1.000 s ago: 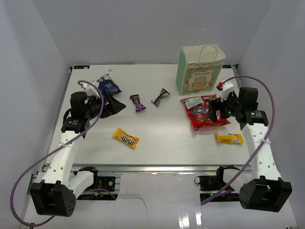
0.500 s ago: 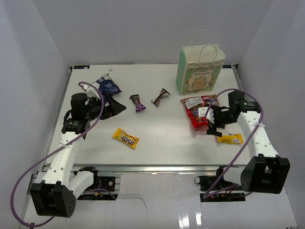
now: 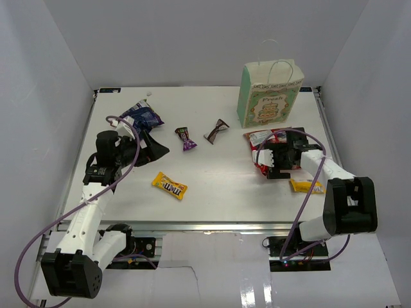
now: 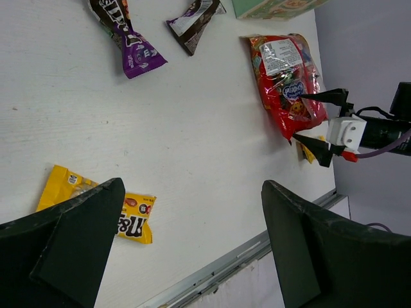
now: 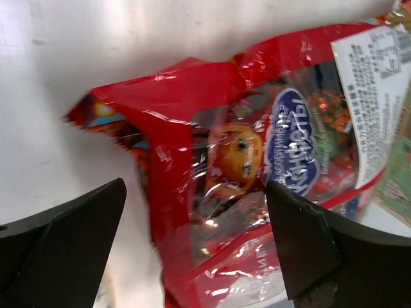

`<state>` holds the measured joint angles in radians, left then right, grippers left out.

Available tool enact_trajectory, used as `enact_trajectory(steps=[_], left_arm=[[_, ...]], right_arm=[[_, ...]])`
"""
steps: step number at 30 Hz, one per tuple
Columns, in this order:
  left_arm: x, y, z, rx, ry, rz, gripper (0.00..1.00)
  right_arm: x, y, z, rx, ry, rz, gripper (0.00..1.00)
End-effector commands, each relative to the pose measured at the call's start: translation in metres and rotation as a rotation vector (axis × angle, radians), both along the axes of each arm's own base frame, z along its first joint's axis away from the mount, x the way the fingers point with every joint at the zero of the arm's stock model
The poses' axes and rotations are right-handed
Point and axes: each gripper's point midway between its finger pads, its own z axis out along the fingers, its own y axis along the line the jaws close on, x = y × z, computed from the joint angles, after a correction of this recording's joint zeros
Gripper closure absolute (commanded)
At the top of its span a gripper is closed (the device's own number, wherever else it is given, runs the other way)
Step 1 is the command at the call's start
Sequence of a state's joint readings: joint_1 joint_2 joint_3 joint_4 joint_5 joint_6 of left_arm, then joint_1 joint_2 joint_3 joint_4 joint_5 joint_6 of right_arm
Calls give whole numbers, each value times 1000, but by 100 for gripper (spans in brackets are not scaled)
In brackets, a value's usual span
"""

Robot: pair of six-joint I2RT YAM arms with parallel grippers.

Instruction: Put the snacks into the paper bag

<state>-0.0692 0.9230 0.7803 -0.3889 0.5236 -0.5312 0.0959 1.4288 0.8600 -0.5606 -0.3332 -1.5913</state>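
The big red bag (image 3: 277,140) lies right of centre, in front of the upright mint-green paper bag (image 3: 269,94). My right gripper (image 3: 265,164) is open and low over the red bag's near end. In the right wrist view its fingers straddle the bag (image 5: 257,154), apart from it. The small yellow bar (image 3: 307,187) lies just right of it. My left gripper (image 3: 153,145) is open and empty, beside the dark-blue bag (image 3: 142,115). The yellow M&M's packet (image 3: 169,185), purple candy (image 3: 185,138) and brown candy (image 3: 216,131) lie mid-table.
White walls close the table on the left, back and right. A metal rail (image 3: 205,226) runs along the near edge. The left wrist view shows the M&M's packet (image 4: 96,205), the red bag (image 4: 286,77) and the right gripper (image 4: 324,122) at its end.
My right arm has swung in from the right of the red bag and come down over its near end, jaws open. My left arm has hardly moved.
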Motion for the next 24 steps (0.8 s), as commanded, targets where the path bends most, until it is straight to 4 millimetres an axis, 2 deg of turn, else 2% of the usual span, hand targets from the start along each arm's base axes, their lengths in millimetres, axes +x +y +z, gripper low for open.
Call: enact_trajectory(steps=[1,2,5,8,9,10,11,13,14,15,17,18,19,20,22,24], left_arm=[[5,2,-3,17,-2,4,2],[6,2,-3,19,0,3,2],[9,2,-6,23,7,-1,2],[9,2,-9,27,14,2,2],[10,3,-10,27,16,4,2],[10,2,-10,27,14,2,2],[11,2,-11,28,15,2,2],[12,2,-10,29,9,1,2],[13,2,-10,29,11,1,2],[13,2,-10,29,8,1,2],[14,2,-10,27,6,-2,2],[15,1,-10,27,5,-2,2],[15,1,-10,25,6,-2,2],[16,2,-9,27,4,0,2],[18,2,-9,25,3,3,2],[18,1,-9,23,3,-1,2]], right_arm=[[41,-14,0,-79,-197,-137,5],[44,-14,-1,-87,-221,-137,6],[37,-18,-18,-97,-196,-171,13],[30,-18,-24,-77,-162,-197,32],[25,-13,-24,-52,-142,-189,47],[24,-9,-19,-31,-126,-184,55],[11,-2,-19,3,-68,-165,66],[-1,8,-13,57,-25,-147,72],[-5,14,-1,92,-23,-132,75],[-24,26,1,149,51,-104,81],[-32,39,20,228,94,-90,85],[-52,52,29,307,183,-82,90],[-59,59,38,347,218,-77,91],[-62,73,61,434,243,-58,92],[-76,83,78,501,329,-64,92],[-77,96,107,597,371,-67,92]])
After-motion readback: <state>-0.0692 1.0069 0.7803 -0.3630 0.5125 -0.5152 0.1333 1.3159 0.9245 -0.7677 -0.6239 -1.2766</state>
